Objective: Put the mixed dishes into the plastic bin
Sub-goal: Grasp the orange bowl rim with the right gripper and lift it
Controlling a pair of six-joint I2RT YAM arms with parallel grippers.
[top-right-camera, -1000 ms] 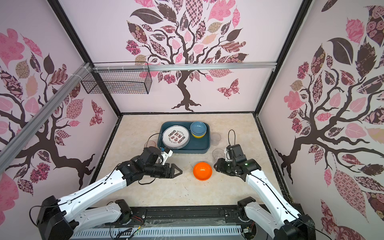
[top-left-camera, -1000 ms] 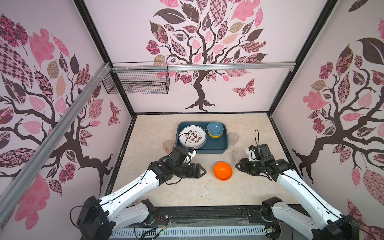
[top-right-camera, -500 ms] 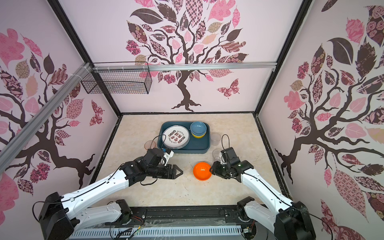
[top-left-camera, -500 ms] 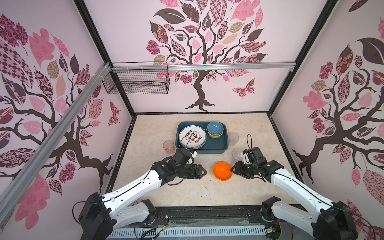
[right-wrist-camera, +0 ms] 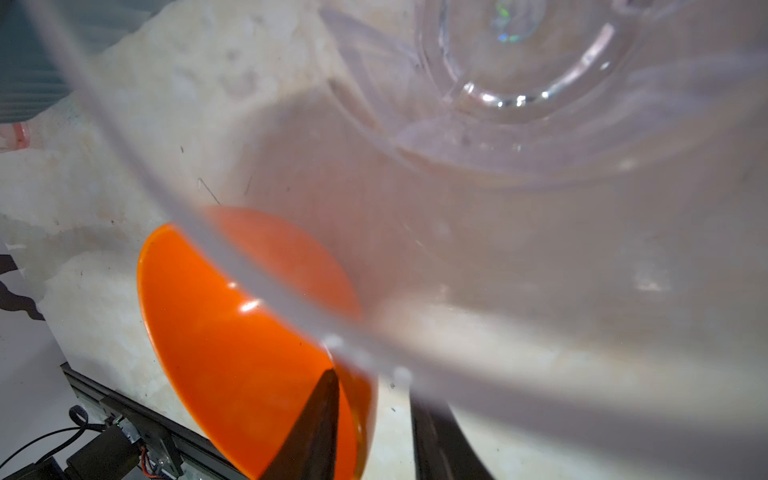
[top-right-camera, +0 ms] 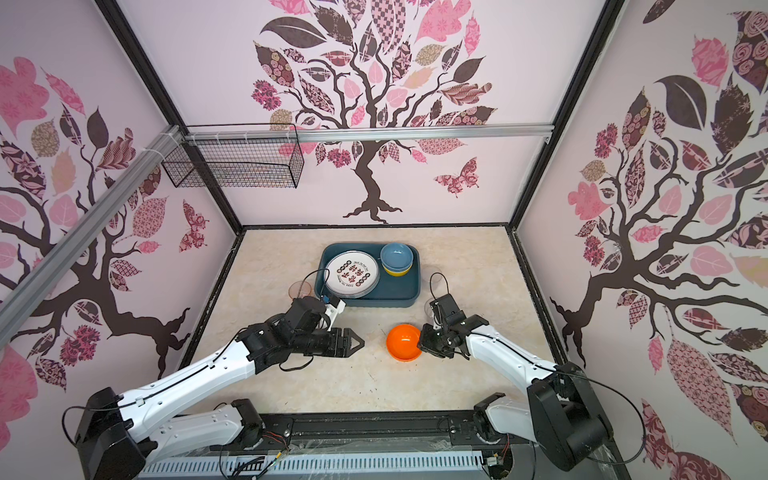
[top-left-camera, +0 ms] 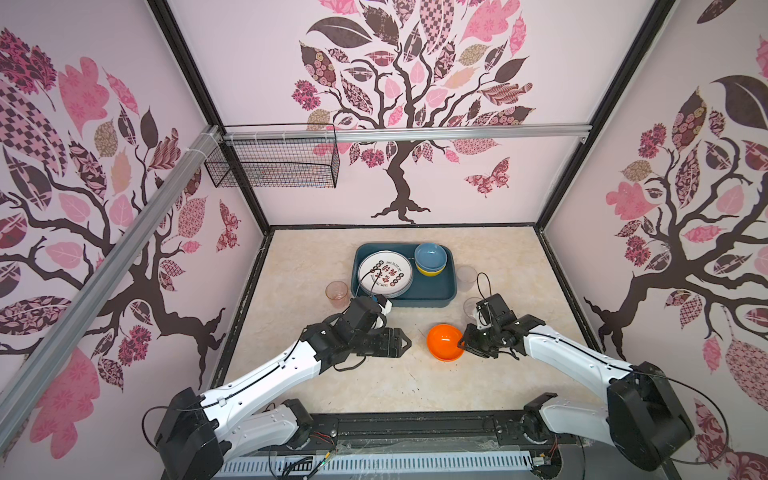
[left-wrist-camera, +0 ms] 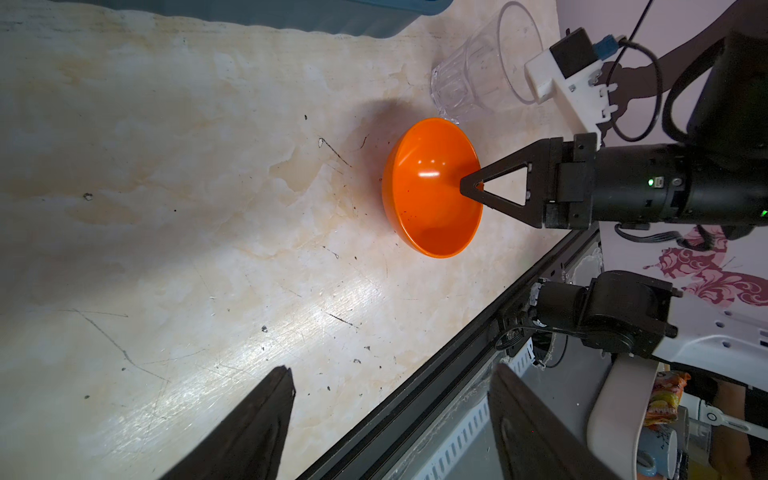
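1 orange bowl (top-left-camera: 445,341) sits outside the bin (top-left-camera: 415,297), on open table on the near side of the bin's right end. The right gripper (top-left-camera: 462,344) reaches it from the right. Its jaws straddle the bowl's right rim, 1 finger inside and 1 outside, with a sliver of table showing past the wall, so we see them parted, not clamped. The left gripper (top-left-camera: 405,343) hovers just left of the bowl, jaws wide and empty. The table toward the near edge lies free.

In the bin, a plate (top-left-camera: 385,272) lies left and a blue bowl (top-left-camera: 430,255) nests on a yellow bowl (top-left-camera: 430,271) far right. A pink cup (top-left-camera: 336,293) stands off the bin's left side and a far clear cup (top-left-camera: 467,275) off its right. A near clear cup (left-wrist-camera: 478,70) crowds the right wrist.
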